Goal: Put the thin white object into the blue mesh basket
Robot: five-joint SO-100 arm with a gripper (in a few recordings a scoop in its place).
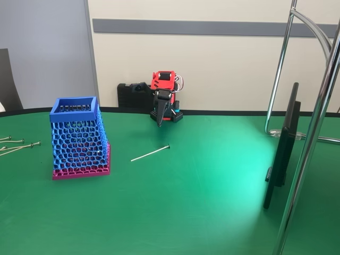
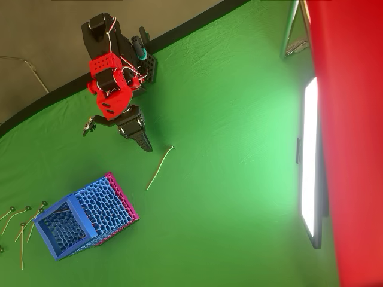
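Observation:
The thin white object (image 1: 150, 153) (image 2: 160, 168) lies flat on the green table, a slim rod with a small round head at its far end. The blue mesh basket (image 1: 78, 138) (image 2: 84, 216) stands upright to its left in the fixed view, on a magenta base, apart from the rod. My gripper (image 1: 160, 122) (image 2: 146, 147) hangs behind the rod near the arm's base, black fingers pointing down and pressed together, holding nothing. It hovers a short way from the rod's head.
Several greyish long screws (image 1: 16, 145) (image 2: 21, 222) lie left of the basket by the table's edge. A monitor (image 1: 281, 146) (image 2: 310, 161) and a chrome stand (image 1: 311, 127) occupy the right side. Open green cloth spans the front.

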